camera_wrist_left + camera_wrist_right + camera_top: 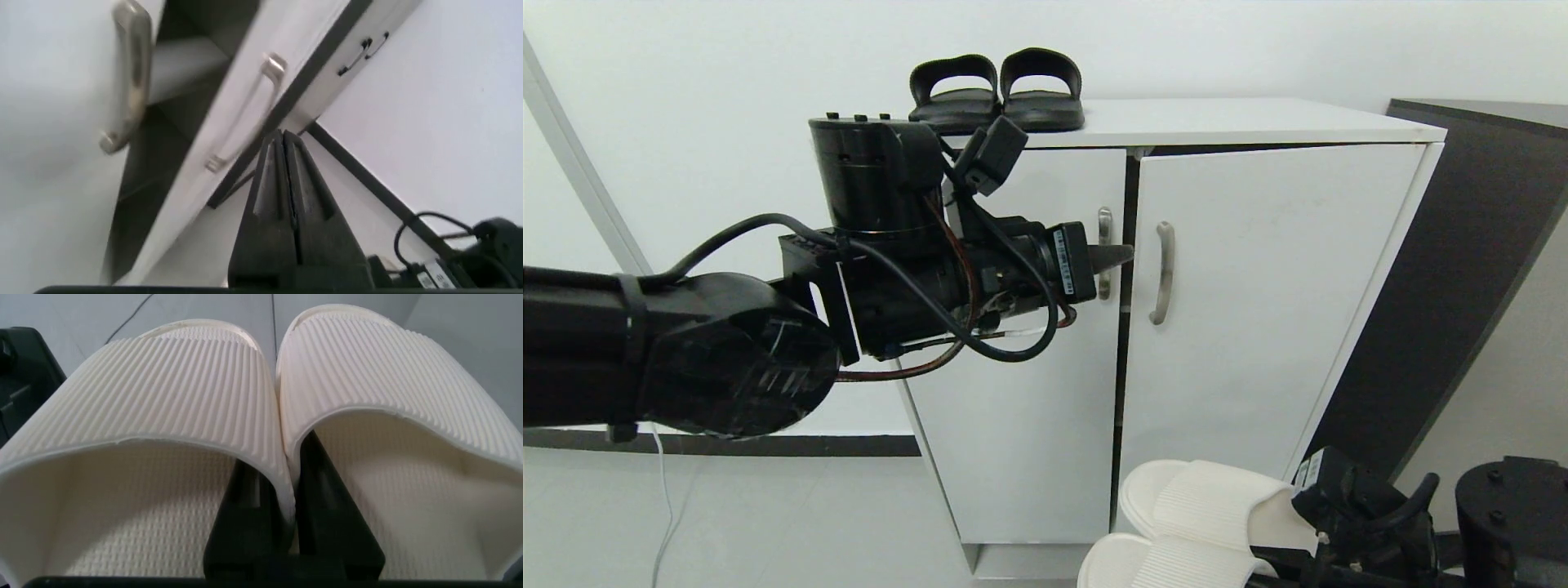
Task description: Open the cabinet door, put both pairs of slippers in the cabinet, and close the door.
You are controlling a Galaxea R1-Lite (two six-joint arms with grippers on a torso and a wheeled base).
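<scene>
The pair of cream ribbed slide slippers [1201, 514] [163, 400] sits low in front of the white two-door cabinet [1258, 343], by the foot of its right door [1298, 245]. The right gripper [274, 502] is clamped on them, its black fingers pinching the slippers' adjoining strap walls together. The pair of black rubber slide slippers [996, 90] lies on the cabinet top, above the left gripper [1123, 254] [283, 143]. That gripper's fingers are pressed together on nothing. Its tip is at handle height, between the left metal bar handle [1103, 253] and the right metal bar handle [1164, 273]. The right door stands slightly ajar. Whether the tip touches a handle cannot be told. The left arm hides part of the left door [1029, 425], and the cream pair is cut off at the lower edge.
</scene>
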